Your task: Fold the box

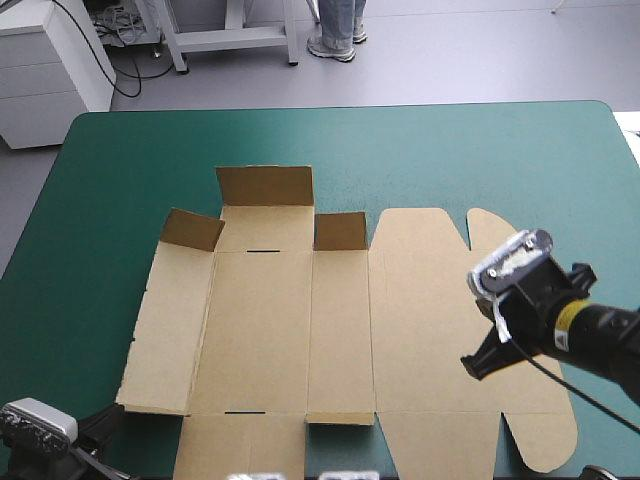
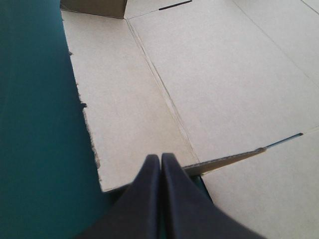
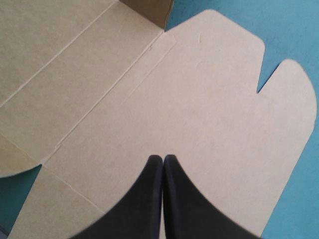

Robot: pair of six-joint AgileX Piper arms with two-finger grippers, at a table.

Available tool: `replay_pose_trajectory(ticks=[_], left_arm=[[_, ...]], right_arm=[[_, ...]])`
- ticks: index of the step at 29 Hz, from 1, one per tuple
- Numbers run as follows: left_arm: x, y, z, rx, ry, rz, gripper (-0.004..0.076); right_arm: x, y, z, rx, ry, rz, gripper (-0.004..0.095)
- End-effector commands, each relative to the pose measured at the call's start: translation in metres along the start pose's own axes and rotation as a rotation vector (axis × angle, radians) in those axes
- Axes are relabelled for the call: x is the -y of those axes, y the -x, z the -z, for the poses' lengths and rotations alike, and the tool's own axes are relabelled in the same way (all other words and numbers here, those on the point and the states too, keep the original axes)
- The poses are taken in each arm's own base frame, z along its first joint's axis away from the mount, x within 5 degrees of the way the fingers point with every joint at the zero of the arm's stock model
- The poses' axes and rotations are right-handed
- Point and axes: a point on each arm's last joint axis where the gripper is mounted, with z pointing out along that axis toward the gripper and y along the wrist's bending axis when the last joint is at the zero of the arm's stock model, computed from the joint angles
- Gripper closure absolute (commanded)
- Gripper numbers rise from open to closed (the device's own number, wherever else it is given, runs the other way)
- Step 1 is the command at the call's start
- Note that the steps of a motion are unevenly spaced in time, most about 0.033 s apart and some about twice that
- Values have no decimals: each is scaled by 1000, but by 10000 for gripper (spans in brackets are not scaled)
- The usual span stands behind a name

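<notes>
High view: You have the box lying as a cut brown sheet on the teal-green table, mostly flat. It sits around the middle and runs to the near edge. Three short flaps stand raised along its far side and two more toward the near side; everything else lies down. The right gripper hangs over the sheet's right portion, above the broad lobed panel, fingers pointing down and toward the left. You cannot tell from here whether it touches the board.

Left wrist view: Your left gripper is clenched, the two black fingers meeting in one pointed arch with nothing between them. The tip sits at the near corner of the box's outer left panel, right where a short flap stands up. That panel's outer side is a ragged edge bordering bare teal-green. One raised flap shows at the far end, with a narrow slot beside it.

Right wrist view: Your right gripper is clenched too, fingers pressed together and grasping nothing. It is over the lobed panel, short of the notch between the two rounded lobes. Crease lines run off diagonally ahead. One raised flap stands at the far end of the crease.
</notes>
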Motion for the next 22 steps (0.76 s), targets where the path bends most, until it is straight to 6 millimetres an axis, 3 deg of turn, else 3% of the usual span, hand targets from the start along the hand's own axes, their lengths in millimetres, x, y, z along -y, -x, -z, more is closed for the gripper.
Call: replay_pose_trajectory(ticks=[1,8,12,18,22], left_arm=[[0,9,6,91,-9,5,732],[0,9,6,91,-9,1,715],[0,9,6,93,-9,-5,608],[0,10,6,95,-9,-6,337],[0,10,6,95,-9,-6,316]], right_arm=[[0,-42,-1,102,-13,-54,924],[-6,-108,-17,180,3,-120,924],[-8,-132,-15,258,14,-145,924],[-8,-145,-6,346,25,-160,924],[-8,-146,-5,354,23,-160,924]])
